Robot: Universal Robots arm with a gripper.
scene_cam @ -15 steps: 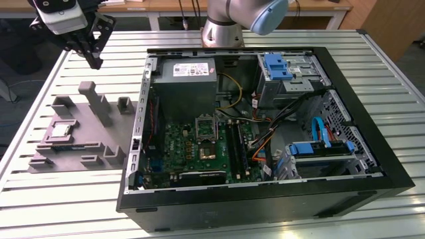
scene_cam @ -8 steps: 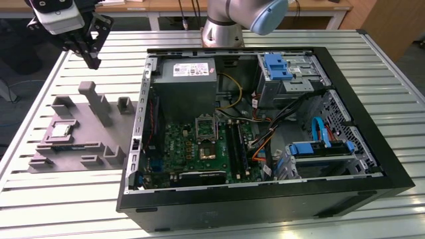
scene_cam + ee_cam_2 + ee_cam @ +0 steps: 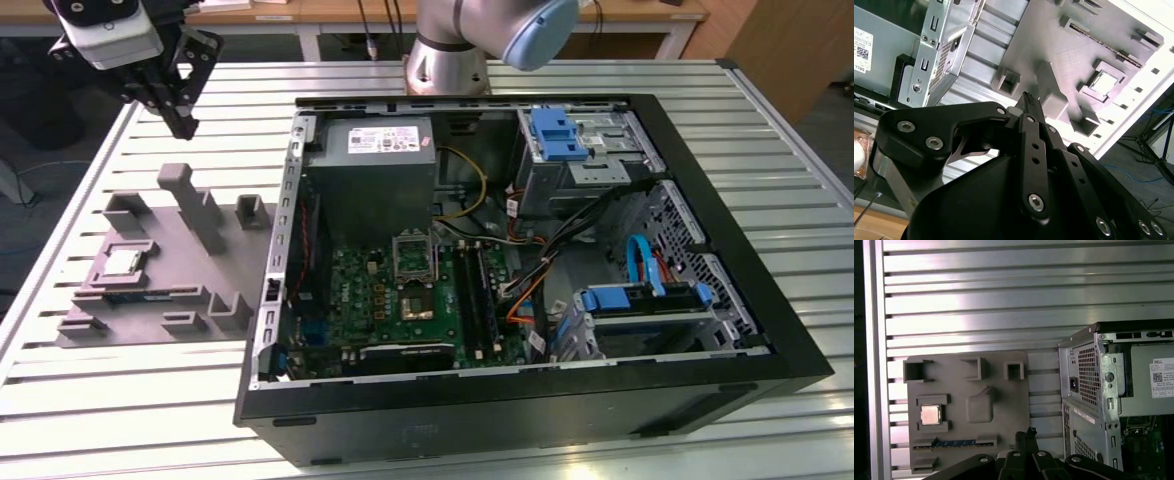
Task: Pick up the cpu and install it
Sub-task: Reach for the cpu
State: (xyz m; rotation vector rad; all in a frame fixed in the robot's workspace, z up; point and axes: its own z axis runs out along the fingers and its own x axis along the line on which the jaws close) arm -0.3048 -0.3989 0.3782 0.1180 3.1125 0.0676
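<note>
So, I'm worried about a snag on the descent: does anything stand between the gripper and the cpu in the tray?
Nothing visible does. The cpu lies uncovered in its recess of the grey tray, with the gripper raised well off it. The tray's tall post stands beside the recess, not over it.

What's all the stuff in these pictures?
cpu: one, silvery, sitting in a pocket of the tray
tray: one, grey, on the table at the exterior view's left of the computer case
computer case: one, black, lying open
motherboard: one, green, inside the case
power supply: one, grey, inside the case
table: one, silvery, slatted
arm: one, grey and blue, behind the case
hand: one, black, shut, empty, above the tray
</note>
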